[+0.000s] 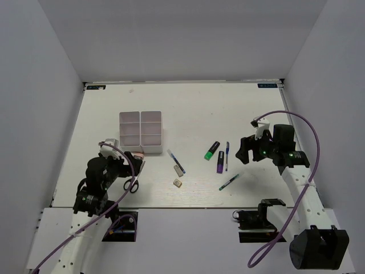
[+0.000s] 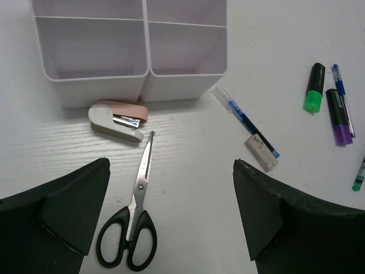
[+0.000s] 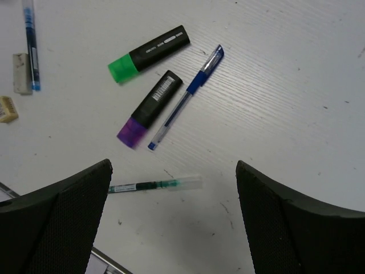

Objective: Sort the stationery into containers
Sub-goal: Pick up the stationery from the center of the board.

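The white organiser tray (image 1: 121, 129) stands left of centre; all compartments in view are empty, and its near wall shows in the left wrist view (image 2: 102, 91). Black-handled scissors (image 1: 134, 182) (image 2: 134, 222) lie in front of it. My left gripper (image 1: 131, 170) (image 2: 171, 211) is open and empty, hovering over the scissors. A green highlighter (image 1: 212, 150) (image 3: 149, 53), a purple highlighter (image 1: 220, 162) (image 3: 149, 107), a blue pen (image 1: 227, 155) (image 3: 185, 98) and a green pen (image 1: 229, 182) (image 3: 154, 185) lie right of centre. My right gripper (image 1: 246, 154) (image 3: 174, 211) is open and empty above the green pen.
A beige and pink stapler (image 2: 117, 121) lies against the tray's near wall. Another blue pen (image 1: 175, 161) (image 2: 248, 121) lies beside a long beige eraser (image 1: 179, 170) (image 2: 261, 153); a small eraser (image 1: 178, 182) (image 3: 7, 108) is near the front. White walls enclose the table.
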Controlling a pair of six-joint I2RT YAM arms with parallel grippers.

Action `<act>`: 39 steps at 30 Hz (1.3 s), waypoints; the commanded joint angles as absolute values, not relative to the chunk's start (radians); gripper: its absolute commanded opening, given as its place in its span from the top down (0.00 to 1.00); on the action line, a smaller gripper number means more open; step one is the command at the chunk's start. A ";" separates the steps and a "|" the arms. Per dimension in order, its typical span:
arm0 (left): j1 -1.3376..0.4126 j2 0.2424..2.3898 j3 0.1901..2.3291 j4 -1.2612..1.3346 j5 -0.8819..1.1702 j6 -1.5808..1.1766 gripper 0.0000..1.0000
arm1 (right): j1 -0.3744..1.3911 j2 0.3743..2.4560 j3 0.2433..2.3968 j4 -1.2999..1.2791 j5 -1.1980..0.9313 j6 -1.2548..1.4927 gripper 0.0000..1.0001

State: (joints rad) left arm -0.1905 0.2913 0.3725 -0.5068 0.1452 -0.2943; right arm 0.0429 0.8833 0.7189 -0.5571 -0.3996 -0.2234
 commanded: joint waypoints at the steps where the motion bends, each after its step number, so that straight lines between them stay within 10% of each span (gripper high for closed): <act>1: -0.190 0.301 0.377 -0.489 0.216 -0.285 0.01 | 0.040 0.887 0.735 -0.558 -0.502 -0.179 0.10; 7: -0.187 0.362 0.387 -0.494 0.247 -0.307 0.08 | 0.040 0.839 0.692 -0.560 -0.554 -0.255 0.13; 9: -0.189 0.389 0.391 -0.489 0.255 -0.314 0.34 | 0.041 0.821 0.660 -0.542 -0.574 -0.279 0.32; 10: -0.189 0.418 0.393 -0.488 0.261 -0.324 0.48 | 0.041 0.813 0.657 -0.537 -0.574 -0.281 0.74; 11: -0.189 0.454 0.396 -0.495 0.256 -0.331 0.65 | 0.041 0.807 0.654 -0.538 -0.566 -0.285 0.94; 12: -0.187 0.471 0.408 -0.502 0.253 -0.363 1.00 | 0.041 0.808 0.653 -0.538 -0.560 -0.282 1.00; 14: -0.189 0.543 0.434 -0.534 0.212 -0.397 1.00 | 0.044 0.818 0.657 -0.532 -0.517 -0.276 1.00; 17: -0.196 0.618 0.457 -0.572 0.143 -0.553 0.99 | 0.043 0.837 0.669 -0.549 -0.499 -0.288 0.10; 18: -0.196 0.647 0.456 -0.574 0.118 -0.577 0.90 | 0.043 0.838 0.676 -0.572 -0.499 -0.293 0.10; 19: -0.202 0.661 0.459 -0.577 0.100 -0.644 0.60 | 0.044 0.844 0.681 -0.571 -0.503 -0.295 0.10; 22: -0.257 0.709 0.434 -0.526 -0.018 -0.701 0.30 | 0.045 0.838 0.687 -0.572 -0.494 -0.290 0.10; 39: -0.520 0.894 0.313 -0.195 -0.633 -0.841 0.45 | 0.043 0.821 0.689 -0.589 -0.506 -0.307 0.10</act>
State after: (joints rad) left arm -0.5133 0.8650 0.2943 -0.2626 -0.5282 -0.8101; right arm 0.0460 0.8326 0.6563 -0.5819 -0.4973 -0.2947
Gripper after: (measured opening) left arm 0.549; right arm 0.904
